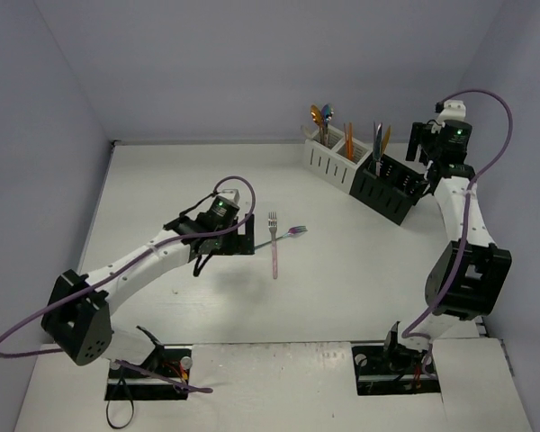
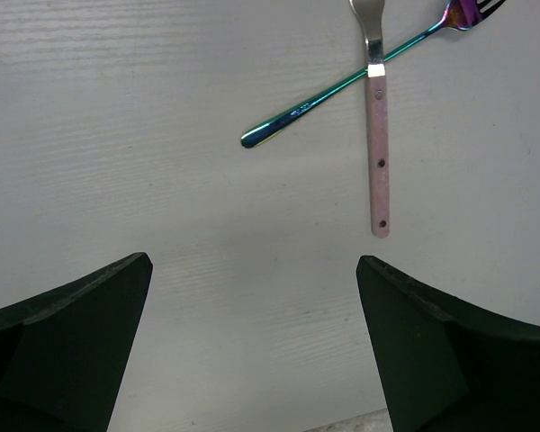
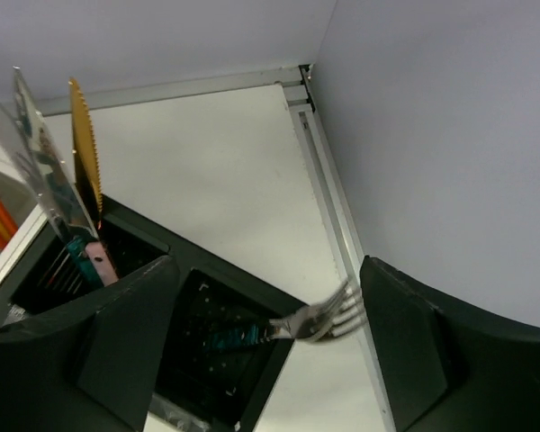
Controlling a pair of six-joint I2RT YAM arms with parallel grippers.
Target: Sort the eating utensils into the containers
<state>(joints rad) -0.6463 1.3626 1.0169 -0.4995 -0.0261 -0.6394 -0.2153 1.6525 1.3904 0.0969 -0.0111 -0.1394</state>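
A silver fork [image 3: 319,319] is sitting in the black caddy's [image 3: 234,281] end compartment, tines leaning out, near the table's [image 1: 162,193] far right corner. The right gripper [image 3: 270,263] is hovering above it, fingers apart. Mid-table, a pink-handled fork [image 2: 378,153] is lying across an iridescent fork [image 2: 319,96], just ahead of the left gripper [image 2: 254,263], whose fingers are spreading wide.

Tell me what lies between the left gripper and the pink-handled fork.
Only bare tabletop between left gripper and pink-handled fork; the left wrist view shows it.
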